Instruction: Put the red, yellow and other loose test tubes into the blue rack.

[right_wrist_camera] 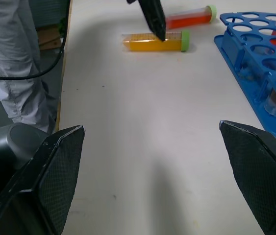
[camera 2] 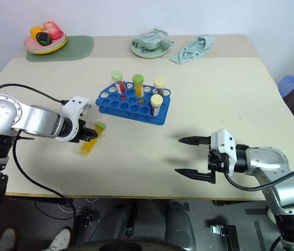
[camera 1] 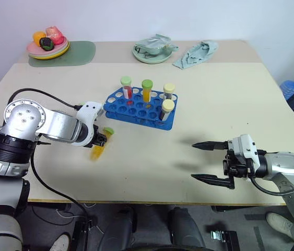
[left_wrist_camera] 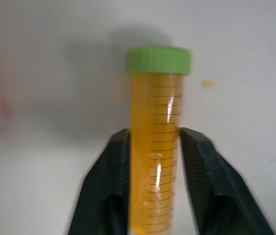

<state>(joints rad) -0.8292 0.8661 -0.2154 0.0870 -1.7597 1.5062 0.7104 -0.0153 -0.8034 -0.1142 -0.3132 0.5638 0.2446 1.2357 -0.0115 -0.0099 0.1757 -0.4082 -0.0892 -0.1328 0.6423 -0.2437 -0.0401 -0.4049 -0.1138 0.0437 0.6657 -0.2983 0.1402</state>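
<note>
Left gripper [camera 1: 103, 138] sits to the left of the blue rack [camera 1: 139, 107], near its left end, angled down at the table [camera 1: 152, 157]. Its two black fingers [left_wrist_camera: 106, 181] flank the yellow-orange tube [left_wrist_camera: 156, 147], one on each side of the barrel below the green cap; in the left wrist view both inner faces meet the tube wall, so the fingers are closed on it. The cap end points out past the fingertips. In the right wrist view the tube lies lengthwise on the table with a finger coming down onto its barrel; whether it has lifted off the surface cannot be told.

A second loose tube [right_wrist_camera: 189, 18], red liquid with a green cap, lies on the table just beyond the yellow-orange one, also on the rack's left side, apart from any finger.

Four tubes stand upright in the rack: a red one with green cap [camera 1: 126, 87], a yellow-orange one with green cap [camera 1: 147, 90], and two with cream caps [camera 1: 168, 92] [camera 1: 166, 110] toward the rack's right end.

Right gripper [camera 1: 208, 162] hovers well to the right and nearer than the rack, fingers spread wide apart, holding nothing.
</note>
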